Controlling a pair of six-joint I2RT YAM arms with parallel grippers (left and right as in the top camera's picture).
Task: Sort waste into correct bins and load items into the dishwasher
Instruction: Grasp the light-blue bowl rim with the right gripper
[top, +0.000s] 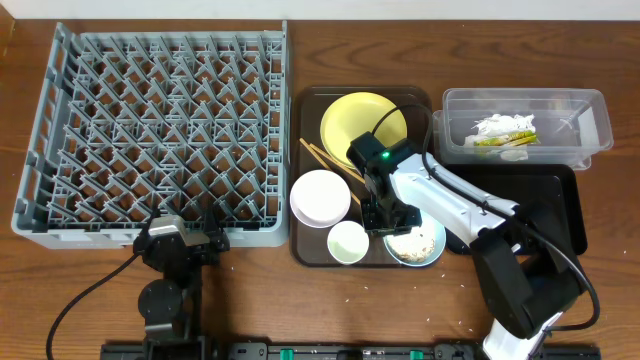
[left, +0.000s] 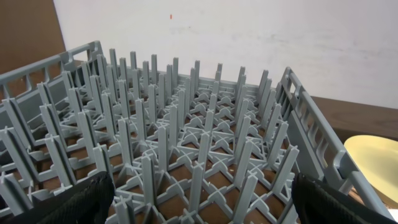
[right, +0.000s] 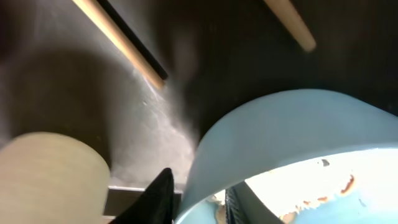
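Far left of our right tool (right: 198, 199), the dish rack (top: 160, 130) stands empty before the released left tool (left: 199, 208). To that right tool's right, the clear tub (top: 590, 110) holds napkin (top: 505, 127) and wrapper (top: 500, 141). Yellow plate (top: 350, 120), white bowl (top: 320, 197), cup (top: 347, 242) and chopsticks (top: 325, 160) wait alongside. Its fingers (right: 158, 193) straddle the light blue bowl (right: 292, 124) rim, scraps (top: 415, 243) inside; clamped or not, we cannot tell.

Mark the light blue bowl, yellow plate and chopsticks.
light blue bowl (right: 292, 130): right wrist view, outer wall below the rim.
yellow plate (top: 350, 115): overhead view, bare inner surface.
chopsticks (right: 118, 42): right wrist view, shaft of one stick.
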